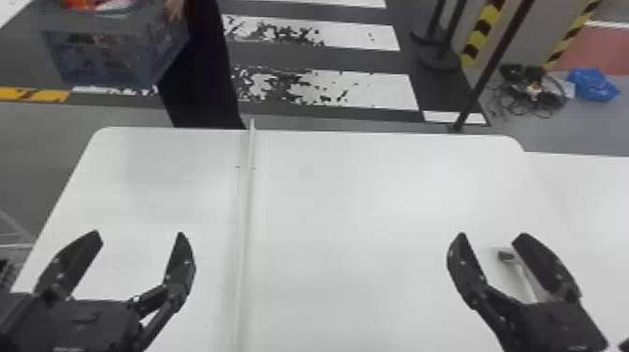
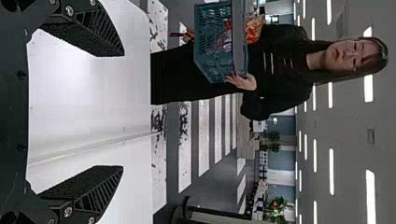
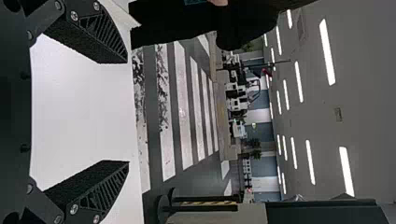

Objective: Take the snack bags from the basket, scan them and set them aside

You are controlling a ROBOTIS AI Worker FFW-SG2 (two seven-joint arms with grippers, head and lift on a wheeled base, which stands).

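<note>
- Basket (image 1: 103, 61): seen beyond the far left corner of the table (image 1: 337, 210), off its surface, held upright in a person's hands (image 2: 243, 82)
- Snack bags (image 2: 255, 29): seen at the basket's rim, red and orange; long axis of any one bag cannot be told
- Left gripper (image 1: 139, 233): fingers spread, nothing pinched, placed over the table's left part; basket lies ahead and slightly to its left, past the far edge, so the first pick is judged best made by this arm once the basket is set down
- Raised strip (image 1: 247, 210): run from the far edge towards the near edge, between both grippers
- Right gripper (image 1: 492, 235): fingers spread, nothing pinched, placed over the table's right part; basket lies ahead and well to its left, farther off
- Small device (image 1: 524, 276): seen beside the right gripper's fingers, possibly the scanner
</note>
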